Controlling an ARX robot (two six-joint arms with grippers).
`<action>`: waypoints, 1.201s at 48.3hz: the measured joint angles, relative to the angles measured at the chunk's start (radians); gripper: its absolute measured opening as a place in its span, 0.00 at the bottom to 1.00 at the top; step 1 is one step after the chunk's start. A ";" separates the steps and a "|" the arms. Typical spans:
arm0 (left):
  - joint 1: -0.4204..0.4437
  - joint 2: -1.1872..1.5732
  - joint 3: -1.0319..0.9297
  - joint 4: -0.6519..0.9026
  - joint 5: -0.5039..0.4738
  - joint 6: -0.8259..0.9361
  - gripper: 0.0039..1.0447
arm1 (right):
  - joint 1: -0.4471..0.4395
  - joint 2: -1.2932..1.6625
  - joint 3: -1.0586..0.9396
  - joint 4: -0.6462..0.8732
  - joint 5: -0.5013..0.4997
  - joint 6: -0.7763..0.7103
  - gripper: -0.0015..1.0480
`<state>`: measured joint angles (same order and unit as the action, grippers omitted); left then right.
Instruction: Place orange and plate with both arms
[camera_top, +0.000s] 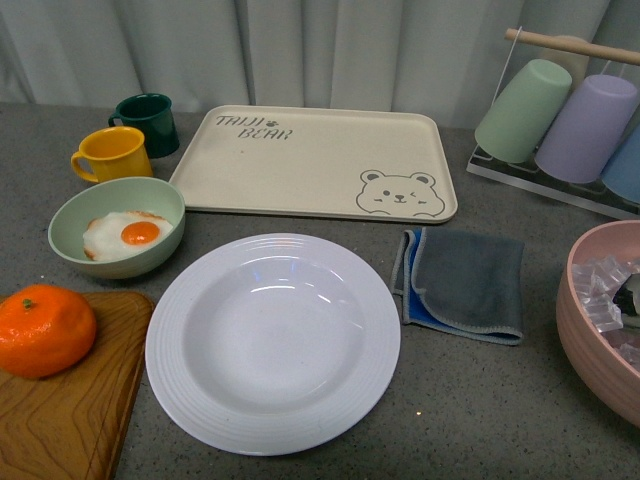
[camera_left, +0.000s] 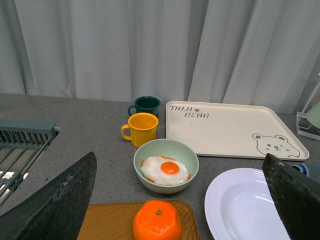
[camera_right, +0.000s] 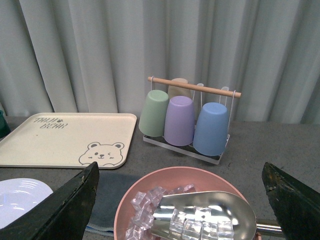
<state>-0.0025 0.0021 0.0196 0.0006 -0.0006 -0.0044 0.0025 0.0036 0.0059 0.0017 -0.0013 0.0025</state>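
The orange sits on a wooden board at the front left, its green stem spot up. The white plate lies empty on the grey table beside the board. Neither arm shows in the front view. In the left wrist view my left gripper is open, held back from the orange and the plate, with nothing between its fingers. My right gripper is open too, hovering over a pink bowl; the plate's rim shows at that view's edge.
A pale green bowl holding a fried egg, a yellow mug and a dark green mug stand behind the board. A cream bear tray lies at the back, a grey cloth right of the plate. The pink bowl holds ice cubes and a metal scoop. A cup rack stands back right.
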 joint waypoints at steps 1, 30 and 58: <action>0.000 0.000 0.000 0.000 0.000 0.000 0.94 | 0.000 0.000 0.000 0.000 0.000 0.000 0.91; 0.000 0.000 0.000 0.000 0.000 0.000 0.94 | 0.000 0.000 0.000 0.000 0.000 0.000 0.91; 0.000 0.000 0.000 0.000 0.000 0.000 0.94 | 0.000 0.000 0.000 0.000 0.000 0.000 0.91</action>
<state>-0.0025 0.0021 0.0196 0.0006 -0.0006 -0.0044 0.0025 0.0036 0.0059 0.0017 -0.0013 0.0025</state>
